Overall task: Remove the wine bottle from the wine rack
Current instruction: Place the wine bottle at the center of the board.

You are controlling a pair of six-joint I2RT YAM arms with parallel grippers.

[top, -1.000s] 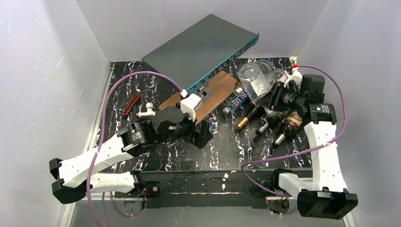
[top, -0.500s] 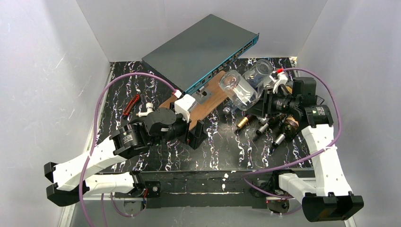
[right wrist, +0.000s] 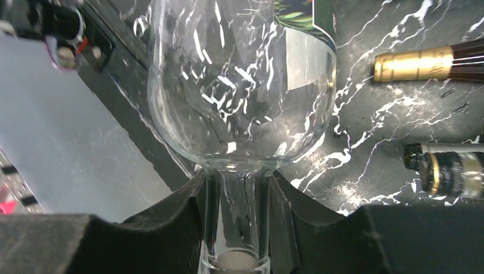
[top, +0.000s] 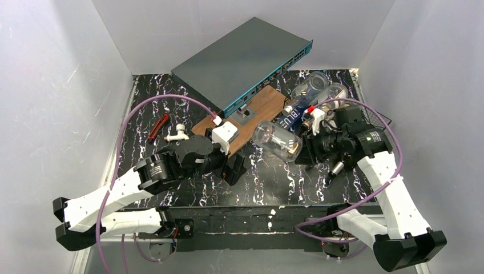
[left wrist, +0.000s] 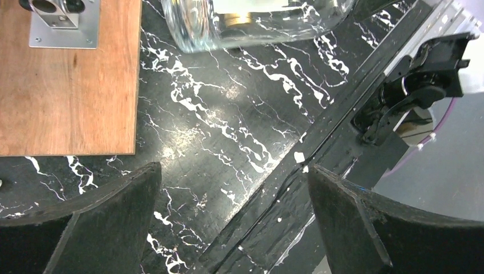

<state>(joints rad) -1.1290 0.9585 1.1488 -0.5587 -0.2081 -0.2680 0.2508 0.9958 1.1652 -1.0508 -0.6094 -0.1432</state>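
The wine bottle (top: 276,140) is clear glass and empty, lying roughly level above the table, left of the wine rack (top: 377,117). My right gripper (top: 305,150) is shut on its neck; in the right wrist view the black fingers (right wrist: 182,200) clamp the neck on both sides and the bottle's body (right wrist: 240,85) widens away from them. The bottle's base (left wrist: 257,23) shows at the top of the left wrist view. My left gripper (top: 234,166) stands wide open over the black marbled table with nothing between its fingers (left wrist: 114,217).
Other bottles lie at the rack: a blue-labelled clear one (top: 293,116), a gold-capped one (right wrist: 416,63) and a dark one (right wrist: 451,171). A wooden board (top: 259,111) carries a grey network switch (top: 245,60). A red tool (top: 158,127) lies at the left.
My right arm has carried the clear bottle left and toward the near edge, away from the rack, tipping it lower. The left arm has drawn back a little, still open.
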